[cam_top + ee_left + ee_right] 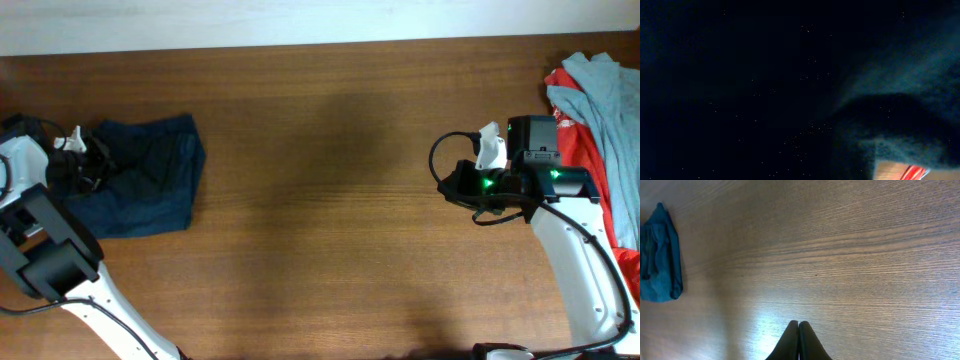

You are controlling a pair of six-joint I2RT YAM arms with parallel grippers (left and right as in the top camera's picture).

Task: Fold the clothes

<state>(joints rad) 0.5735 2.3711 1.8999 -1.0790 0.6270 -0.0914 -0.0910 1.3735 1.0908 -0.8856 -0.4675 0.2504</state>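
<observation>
Two heaps share our table [330, 150]: a folded navy garment [150, 180] at left, smothering our left gripper [88, 165], whose grip we cannot tell; red and blue clothes [600, 110] far right, beside our right gripper [798, 326], clenched empty.

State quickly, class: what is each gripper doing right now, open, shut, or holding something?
Left gripper: cannot be told; it is at the dark blue garment, its camera showing only dark cloth.
Right gripper: closed, holding nothing.
</observation>
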